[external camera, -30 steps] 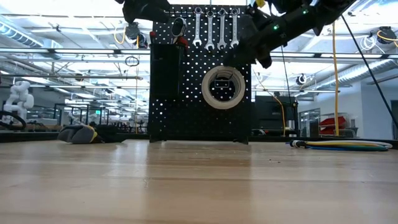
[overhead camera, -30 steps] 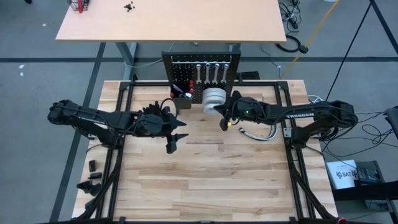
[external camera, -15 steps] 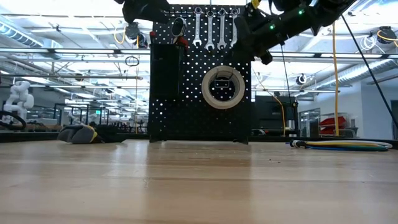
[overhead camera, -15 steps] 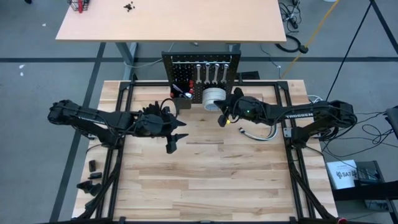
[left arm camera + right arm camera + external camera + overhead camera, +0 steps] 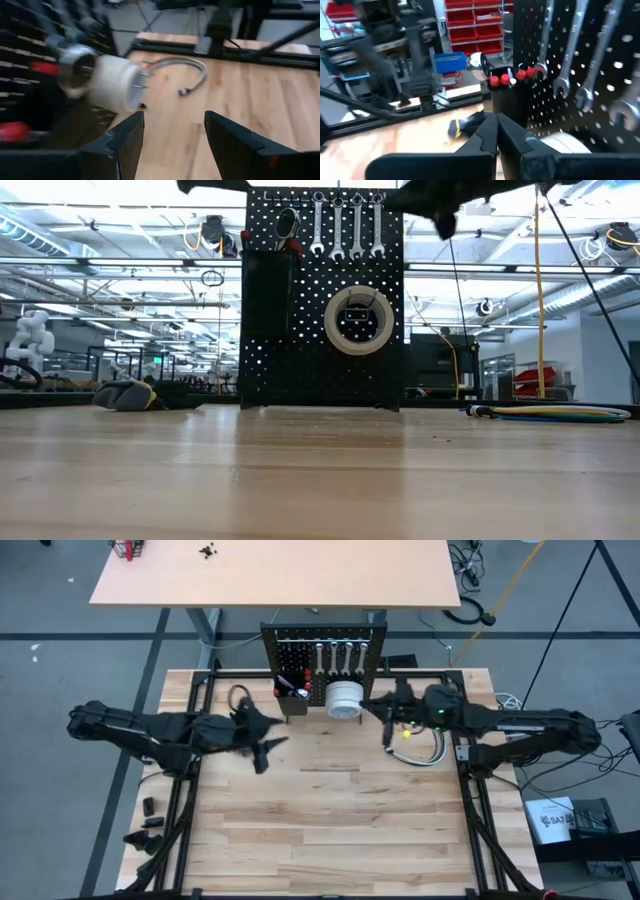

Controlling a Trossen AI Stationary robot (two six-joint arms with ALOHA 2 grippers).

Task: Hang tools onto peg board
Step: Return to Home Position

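Upright at far edge of surface (image 5: pixel 330 830): peg board (image 5: pixel 300 370), wrenches (image 5: pixel 345 225) hung along top, white tape rolls (image 5: pixel 343 698) below. Hovering left: left gripper (image 5: pixel 174 131), spread wide, empty. Right: right gripper (image 5: pixel 497 122), pinched closed, empty.

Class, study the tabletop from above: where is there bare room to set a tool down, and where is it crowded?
Bare wood: the near half of the table, between the side rails, nearer than the left claw and right claw. Crowded: the strip before the peg board, with the tape rolls and a loose cable beside the claws.
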